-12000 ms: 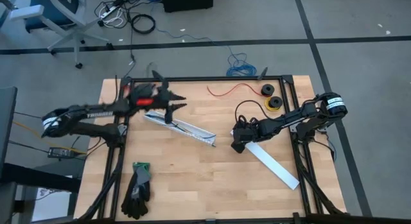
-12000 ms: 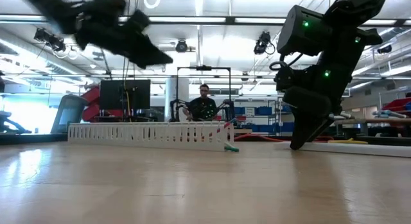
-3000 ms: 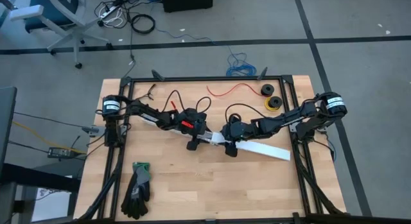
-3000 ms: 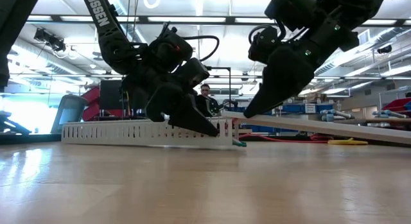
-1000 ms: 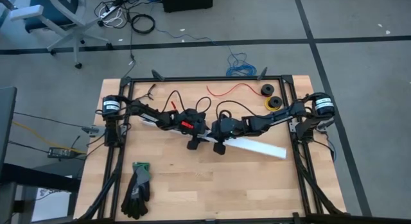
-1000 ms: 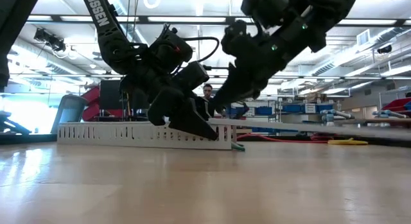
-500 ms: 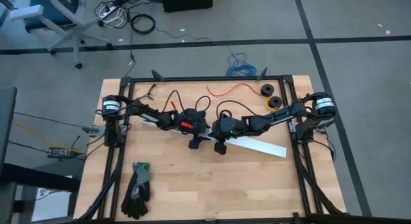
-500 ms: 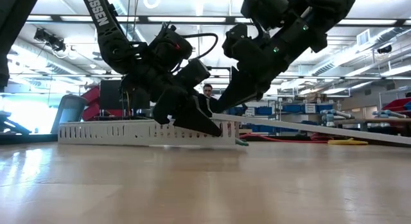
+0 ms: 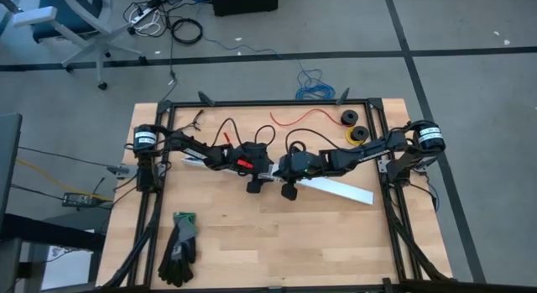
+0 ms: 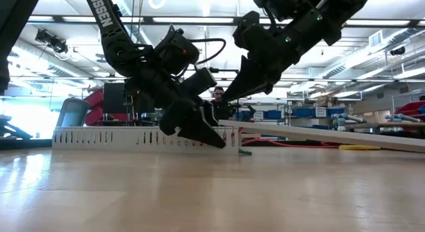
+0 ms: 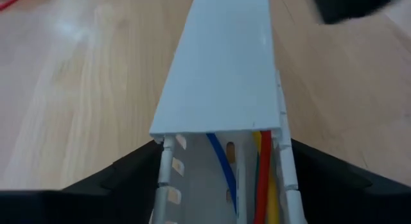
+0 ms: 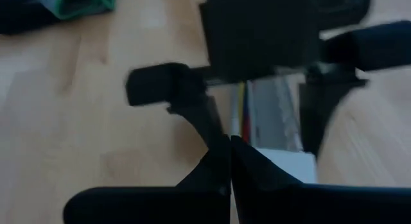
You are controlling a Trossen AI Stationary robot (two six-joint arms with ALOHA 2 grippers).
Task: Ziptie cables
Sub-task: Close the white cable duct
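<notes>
A white slotted channel (image 11: 192, 185) lies across the middle of the table, and the cables (image 11: 257, 179), blue, red, yellow and green, run inside it. A white cover strip (image 9: 340, 189) rests one end on the channel's top (image 10: 229, 125), its other end toward the table's right. My left gripper (image 11: 225, 144) is open at the channel's end, one finger on each side of its walls. My right gripper (image 12: 230, 142) is shut, just above the cover's end (image 10: 224, 102). My left gripper comes slanting down from the table's left, along the channel. Its fingers (image 11: 138, 172) stand close against the two outer walls; whether they touch them I cannot tell. My right gripper points slanting down from the table's right over the cover's end (image 12: 282, 163). Whether its shut fingertips touch the cover I cannot tell.
Black-and-green gloves (image 9: 179, 247) lie near the front left. A thin red wire (image 9: 306, 117) and two dark rolls (image 9: 352, 125) sit at the far right. A blue coiled cable (image 9: 315, 87) lies on the floor beyond. A person (image 10: 217, 96) sits far behind.
My right gripper has risen a little from the cover's end, which has come up onto the channel. My left gripper has turned slightly at the channel's end.
</notes>
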